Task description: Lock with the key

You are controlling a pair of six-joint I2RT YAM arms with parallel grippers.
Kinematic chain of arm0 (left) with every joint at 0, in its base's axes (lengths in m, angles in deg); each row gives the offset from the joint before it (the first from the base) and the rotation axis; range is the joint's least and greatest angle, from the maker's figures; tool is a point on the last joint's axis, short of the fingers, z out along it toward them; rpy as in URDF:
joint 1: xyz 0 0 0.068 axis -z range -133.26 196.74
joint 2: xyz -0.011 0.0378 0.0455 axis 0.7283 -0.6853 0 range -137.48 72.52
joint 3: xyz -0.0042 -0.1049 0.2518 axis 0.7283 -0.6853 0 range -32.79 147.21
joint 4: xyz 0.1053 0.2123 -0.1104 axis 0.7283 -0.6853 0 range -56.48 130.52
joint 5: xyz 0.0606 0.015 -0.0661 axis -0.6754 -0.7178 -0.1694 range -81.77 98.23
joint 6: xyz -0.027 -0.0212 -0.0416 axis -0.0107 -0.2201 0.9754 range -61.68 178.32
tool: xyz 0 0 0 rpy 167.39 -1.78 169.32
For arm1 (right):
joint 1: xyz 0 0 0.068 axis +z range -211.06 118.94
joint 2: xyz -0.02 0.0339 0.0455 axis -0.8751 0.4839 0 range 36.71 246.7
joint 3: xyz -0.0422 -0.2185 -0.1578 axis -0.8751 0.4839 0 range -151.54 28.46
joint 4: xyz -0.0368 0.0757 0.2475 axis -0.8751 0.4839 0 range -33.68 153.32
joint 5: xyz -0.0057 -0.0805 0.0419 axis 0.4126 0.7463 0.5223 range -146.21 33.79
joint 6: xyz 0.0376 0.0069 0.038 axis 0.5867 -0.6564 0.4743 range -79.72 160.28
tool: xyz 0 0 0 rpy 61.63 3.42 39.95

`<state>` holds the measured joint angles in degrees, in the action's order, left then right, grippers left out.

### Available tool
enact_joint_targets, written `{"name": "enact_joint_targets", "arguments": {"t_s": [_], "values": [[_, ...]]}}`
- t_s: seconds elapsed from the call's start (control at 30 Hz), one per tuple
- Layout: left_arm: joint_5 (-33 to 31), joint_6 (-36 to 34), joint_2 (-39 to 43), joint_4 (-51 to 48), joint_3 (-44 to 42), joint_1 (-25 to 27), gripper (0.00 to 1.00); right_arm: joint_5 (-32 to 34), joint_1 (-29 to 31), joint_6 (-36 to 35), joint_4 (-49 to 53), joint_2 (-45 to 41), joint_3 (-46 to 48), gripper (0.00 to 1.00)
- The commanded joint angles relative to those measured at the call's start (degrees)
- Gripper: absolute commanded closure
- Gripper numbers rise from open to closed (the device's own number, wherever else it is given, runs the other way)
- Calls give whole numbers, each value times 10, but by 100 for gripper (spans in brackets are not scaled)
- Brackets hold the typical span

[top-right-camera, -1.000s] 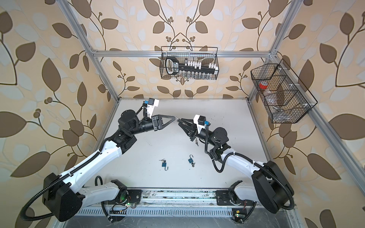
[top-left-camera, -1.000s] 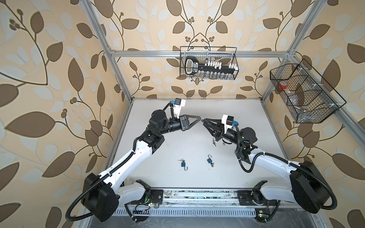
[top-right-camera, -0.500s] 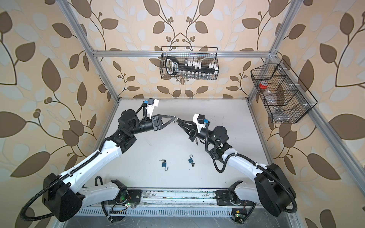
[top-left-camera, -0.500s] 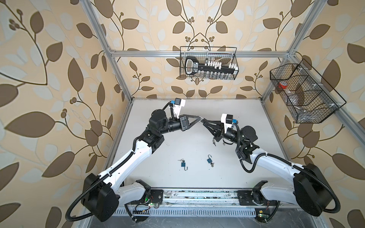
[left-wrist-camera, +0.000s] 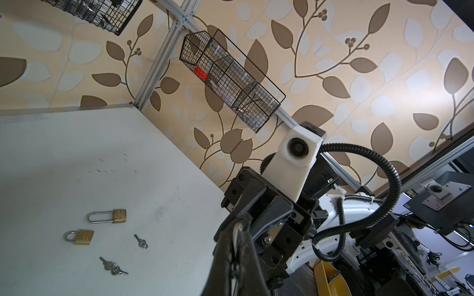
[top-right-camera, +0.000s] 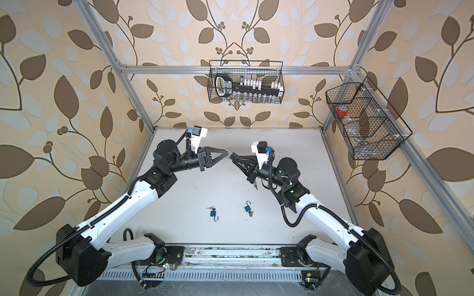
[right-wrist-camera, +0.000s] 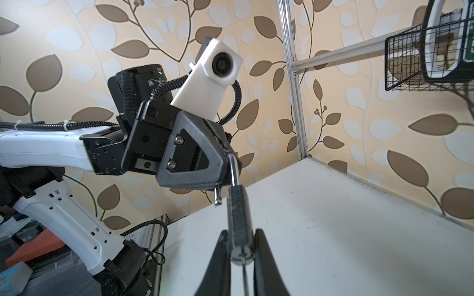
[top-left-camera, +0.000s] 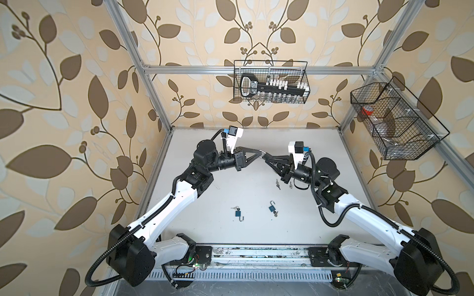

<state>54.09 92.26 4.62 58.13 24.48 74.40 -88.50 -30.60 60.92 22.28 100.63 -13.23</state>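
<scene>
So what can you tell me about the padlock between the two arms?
The padlock has a dark speckled body and a shiny metal-looking shackle, swung open with its free end bare. It hangs clear above the table. The right end effector pinches the body; the left end effector clamps the shackle.

**What I am not seeing**

My right fingers (right-wrist-camera: 266, 269) are running off the frame edge but the lower end of the padlock (right-wrist-camera: 238, 212) is showing between them, with a thin key-like strip coming out of its keyhole. My left fingers (left-wrist-camera: 248, 271) are hiding the bend of the shackle (right-wrist-camera: 234, 170). In both top views the padlock is showing too small to read.
</scene>
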Motion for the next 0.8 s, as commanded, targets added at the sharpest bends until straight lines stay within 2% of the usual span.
{"name": "enact_joint_targets", "arguments": {"t_s": [0.0, 0.13, 0.23, 0.63, 0.77], "values": [[36, -48, 1, -11, 27, -2, 100, 5, -23, 44, 7, -15, -29, 100], [39, -48, -3, -11, 29, -2, 100, -62, -39, 66, 73, -8, -78, 100], [44, -48, -5, -10, 28, -2, 100, -130, -48, 83, 87, 7, -103, 100], [51, -71, -2, -24, 26, -3, 100, -180, -59, 135, 92, 9, -129, 100], [64, -72, -9, -18, 31, -3, 100, -217, -79, 181, 89, 19, -144, 100]]}}
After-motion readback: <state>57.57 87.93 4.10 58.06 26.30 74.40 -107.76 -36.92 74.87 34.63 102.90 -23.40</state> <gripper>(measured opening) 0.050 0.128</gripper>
